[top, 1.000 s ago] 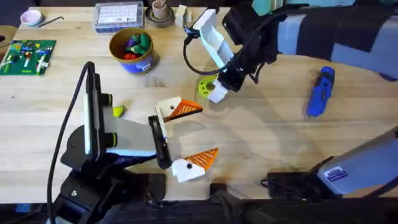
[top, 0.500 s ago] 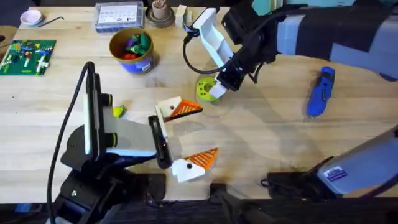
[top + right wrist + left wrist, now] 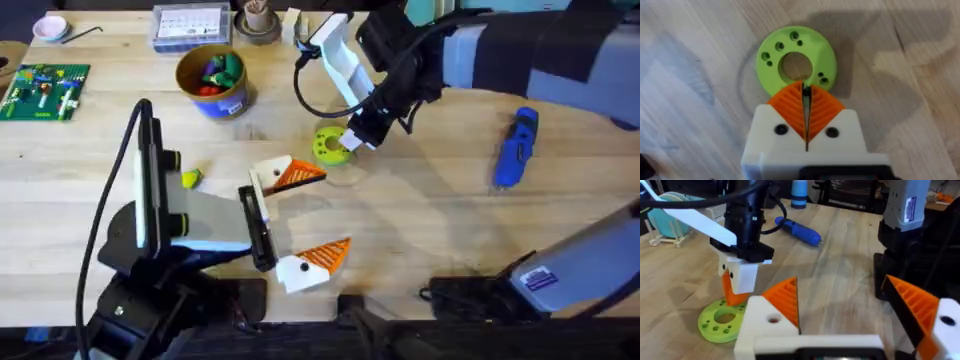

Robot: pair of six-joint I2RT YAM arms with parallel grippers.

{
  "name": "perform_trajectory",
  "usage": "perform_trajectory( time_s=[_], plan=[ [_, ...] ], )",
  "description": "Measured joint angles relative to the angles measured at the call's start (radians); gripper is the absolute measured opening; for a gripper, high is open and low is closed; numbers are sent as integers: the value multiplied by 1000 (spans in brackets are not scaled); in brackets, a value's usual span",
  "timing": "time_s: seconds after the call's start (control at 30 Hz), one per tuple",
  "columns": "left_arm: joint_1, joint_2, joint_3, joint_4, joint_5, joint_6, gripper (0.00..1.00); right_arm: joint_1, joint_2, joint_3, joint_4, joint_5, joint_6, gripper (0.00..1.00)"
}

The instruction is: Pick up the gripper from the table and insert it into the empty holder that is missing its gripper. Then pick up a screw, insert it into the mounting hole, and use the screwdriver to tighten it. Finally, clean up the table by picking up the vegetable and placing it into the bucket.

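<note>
My right gripper (image 3: pixel 357 136) reaches over the table's middle. Its orange ribbed pads (image 3: pixel 790 107) are pressed together, and I see nothing between them. It hangs just over the right edge of a green ring disc (image 3: pixel 796 62). My left gripper (image 3: pixel 300 218) stands wide open near the front edge, and both its white fingers (image 3: pixel 765 325) carry orange tips. The blue screwdriver (image 3: pixel 515 148) lies at the right. The small yellow-green vegetable (image 3: pixel 190 179) lies just behind my left arm. The bucket (image 3: pixel 212 80) stands at the back left. The loose gripper, the empty holder and the screw are out of view.
The green ring disc (image 3: pixel 328 147) lies flat just behind my left gripper's far finger. Along the back edge are a green brick board (image 3: pixel 45 90), a clear parts box (image 3: pixel 190 25), a wooden cup (image 3: pixel 258 20) and a pink bowl (image 3: pixel 48 28).
My right gripper, still shut, has drawn a little back and to the right, uncovering more of the green ring disc. The left arm has not moved.
</note>
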Motion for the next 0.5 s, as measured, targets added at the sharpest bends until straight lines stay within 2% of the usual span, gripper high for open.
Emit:
perform_trajectory(
  time_s=[0.5],
  plan=[
    [0, 0, 0, 0, 0, 0, 993, 0, 0, 6, -17, 0, 23, 7]
  ],
)
